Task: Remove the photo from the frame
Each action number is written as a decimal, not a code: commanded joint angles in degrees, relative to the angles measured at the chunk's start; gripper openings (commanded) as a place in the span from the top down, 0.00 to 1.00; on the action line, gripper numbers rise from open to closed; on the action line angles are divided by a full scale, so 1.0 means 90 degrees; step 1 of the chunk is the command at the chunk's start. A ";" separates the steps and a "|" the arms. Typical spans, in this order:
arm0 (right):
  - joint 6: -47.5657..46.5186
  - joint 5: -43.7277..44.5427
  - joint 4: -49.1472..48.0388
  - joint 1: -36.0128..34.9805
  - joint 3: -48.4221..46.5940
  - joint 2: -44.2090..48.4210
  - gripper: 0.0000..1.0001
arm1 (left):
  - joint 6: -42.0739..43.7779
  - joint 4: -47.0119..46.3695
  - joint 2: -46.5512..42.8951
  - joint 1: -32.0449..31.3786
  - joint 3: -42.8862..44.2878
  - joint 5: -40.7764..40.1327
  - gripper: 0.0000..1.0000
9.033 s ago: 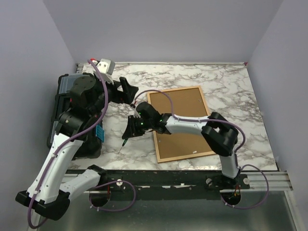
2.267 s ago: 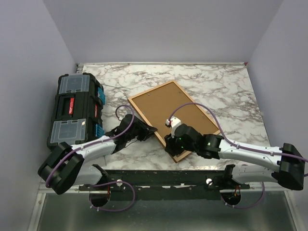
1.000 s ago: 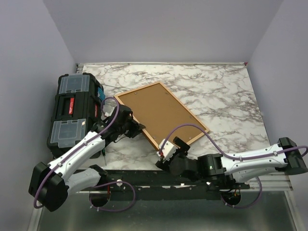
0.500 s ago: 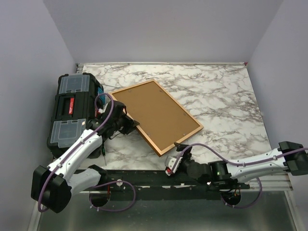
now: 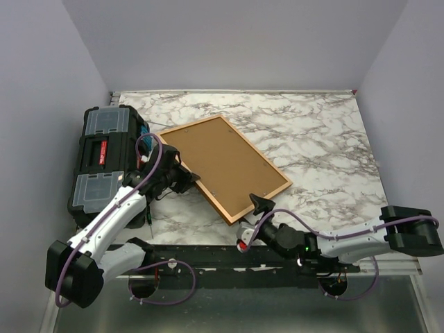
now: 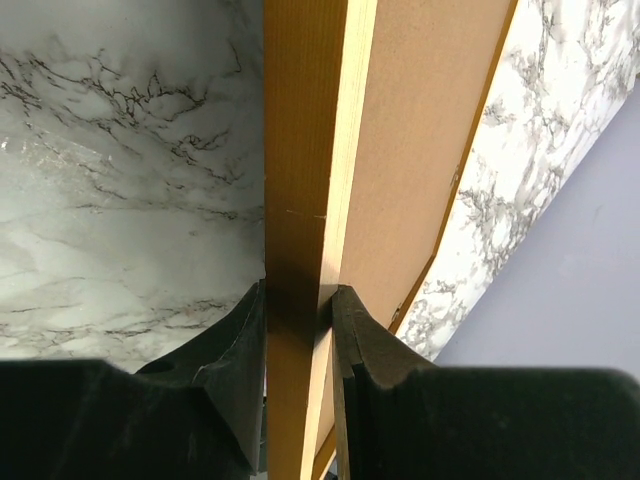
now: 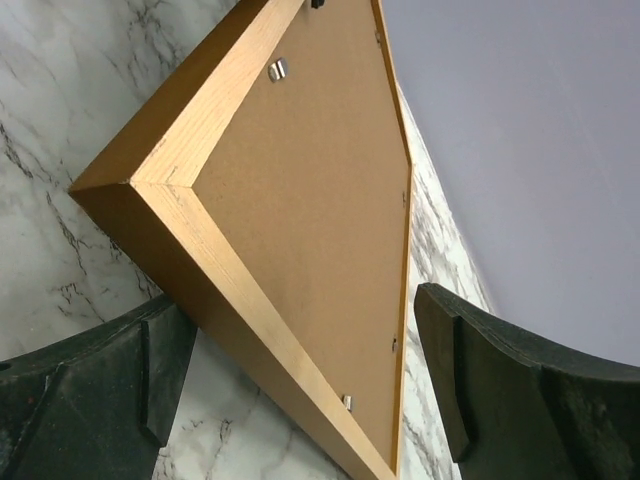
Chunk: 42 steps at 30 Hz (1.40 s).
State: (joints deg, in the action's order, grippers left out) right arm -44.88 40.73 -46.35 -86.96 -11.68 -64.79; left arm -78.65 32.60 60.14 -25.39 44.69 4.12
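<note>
Frame (image 5: 225,166) back-up, long axis far-left to near-right; left gripper (image 6: 298,300) clamped on left rail; right gripper (image 7: 300,390) spread wide, near corner just ahead.

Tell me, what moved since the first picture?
The frame slid left and turned, ending slanted beside the black toolbox. The left hand came down and gripped its edge. The right hand drew back to its near corner, open. The toolbox stayed put, and the frame's brown back still faces up.

The frame (image 5: 257,149) has swung left toward the toolbox (image 5: 104,156), and the right gripper (image 5: 255,214) has drawn back.
</note>
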 commanded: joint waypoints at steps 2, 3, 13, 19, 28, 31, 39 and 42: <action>-0.0162 -0.0811 -0.0313 0.0325 -0.0225 -0.0486 0.05 | 0.0024 0.0096 -0.0240 0.0067 0.0084 0.0244 1.00; -0.0144 -0.0855 -0.0206 0.0333 -0.0283 -0.0603 0.05 | 0.0023 0.0089 -0.0228 0.0077 0.0085 0.0268 1.00; -0.0537 -0.1095 -0.2002 0.0845 -0.0369 -0.2033 0.10 | 0.0073 0.0186 -0.0328 0.0096 0.0143 0.0324 1.00; -0.0763 -0.1092 -0.2927 0.0880 -0.0441 -0.2805 0.22 | 0.0115 0.0221 -0.0344 0.0103 0.0152 0.0322 1.00; -0.0815 -0.0771 -0.2986 0.0881 -0.0560 -0.2708 0.68 | 0.0172 0.0173 -0.0368 0.0106 0.0110 0.0238 1.00; -0.0523 -0.0673 -0.2265 0.0873 -0.0765 -0.2530 0.84 | 0.0265 0.0119 -0.0476 0.0125 0.0144 0.0114 0.73; -0.0342 -0.0499 -0.2161 0.0875 -0.0647 -0.2293 1.00 | 0.1227 0.0748 -0.1157 0.0155 0.0963 -0.0802 0.27; -0.0088 -0.0670 -0.1792 0.0887 -0.0617 -0.1980 1.00 | 0.1789 0.1224 -0.1528 0.0158 0.1543 -0.1363 0.26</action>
State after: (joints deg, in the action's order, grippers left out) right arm -55.81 35.11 -64.82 -79.15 -17.52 -86.26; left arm -70.91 37.60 51.35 -24.32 51.40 0.38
